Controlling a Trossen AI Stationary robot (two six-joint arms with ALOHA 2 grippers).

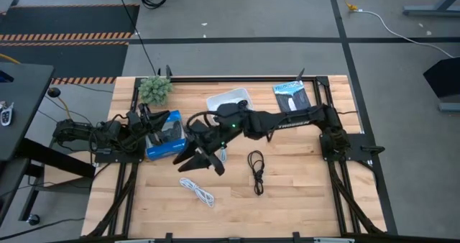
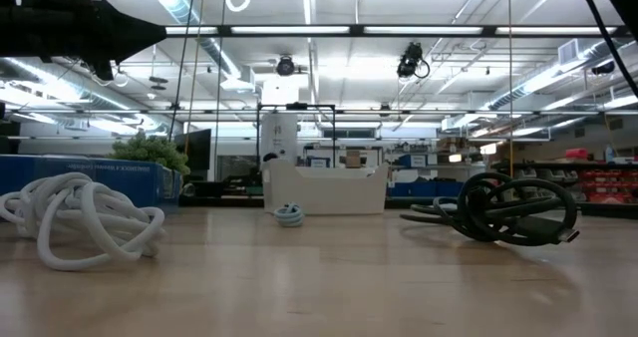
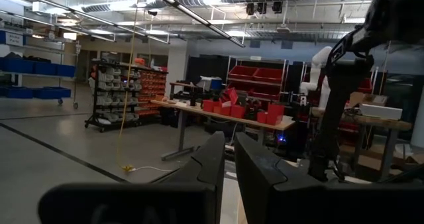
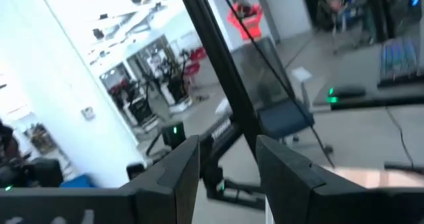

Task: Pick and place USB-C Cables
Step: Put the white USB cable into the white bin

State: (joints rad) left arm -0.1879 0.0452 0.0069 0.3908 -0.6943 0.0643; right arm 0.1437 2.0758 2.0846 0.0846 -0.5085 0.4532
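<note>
The white cable [image 1: 198, 191] lies loosely coiled near the table's near edge and fills the left of the low view [image 2: 80, 217]. The black cable [image 1: 256, 171] lies to its right [image 2: 508, 209]. A small pale blue-grey cable [image 2: 289, 215] sits coiled on the wood before the white tray [image 1: 230, 99]. The red-banded cable is out of view. My right gripper [image 1: 198, 158] hangs open above the table, over the white cable, holding nothing [image 4: 228, 177]. My left gripper [image 3: 230, 174] rests shut at the table's left, by a blue box [image 1: 165, 136].
A second blue box picturing a black gadget [image 1: 293, 97] lies at the far right. A small green plant [image 1: 154, 89] stands at the far left corner. Bare wood [image 1: 302, 185] stretches along the near right of the table.
</note>
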